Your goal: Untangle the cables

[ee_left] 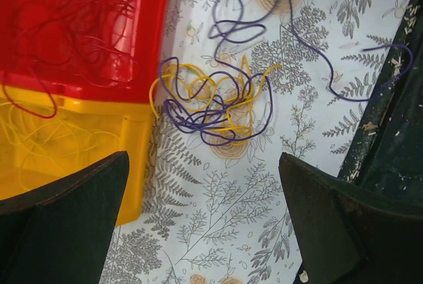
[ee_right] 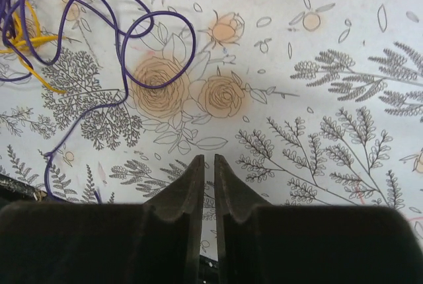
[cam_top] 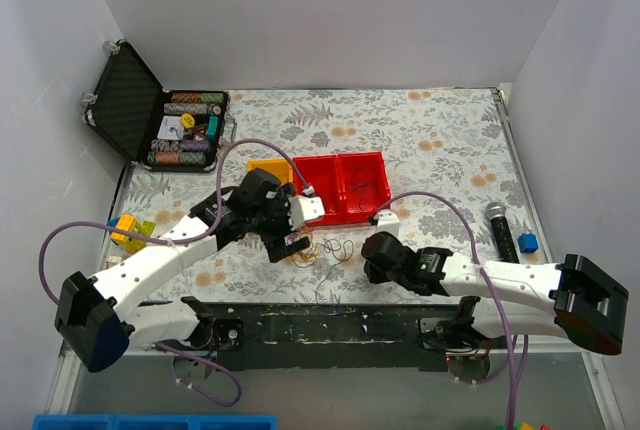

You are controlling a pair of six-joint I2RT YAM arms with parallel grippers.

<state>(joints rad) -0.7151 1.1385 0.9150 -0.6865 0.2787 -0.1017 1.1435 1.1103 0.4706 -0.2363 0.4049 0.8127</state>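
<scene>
**A:** How is the left gripper standing?

**B:** The left gripper (ee_left: pixel 201 160) points down at the floral tablecloth (ee_left: pixel 218 231). Its fingers (ee_left: pixel 73 211) are spread wide with nothing between them. The cables (ee_left: pixel 211 102), a loose knot of yellow and purple loops, lie on the cloth just past the fingertips and touch neither one.

**A:** What's around the knot?

**B:** Its left edge sits just beside the spot where the red bin (ee_left: pixel 162 39) meets the yellow bin (ee_left: pixel 135 145). One long purple strand (ee_left: pixel 310 46) trails out of the knot toward the dark table edge.

**A:** And the arm behind that gripper?

**B:** In the top view the left arm (cam_top: pixel 160 265) comes from its base at the lower left and reaches up and to the right. The wrist is bent over, so the gripper hangs in front of the bins, above the cables.

**A:** And the right side?

**B:** The right gripper (ee_right: pixel 206 160) has its fingers drawn almost together, with only a thin slit between them and nothing in it. It sits low over bare cloth, and the purple and yellow loops lie off to its upper left, apart from it. The right arm (cam_top: pixel 500 278) lies low and stretches leftward along the near edge, so the gripper is just right of the cables.
</scene>
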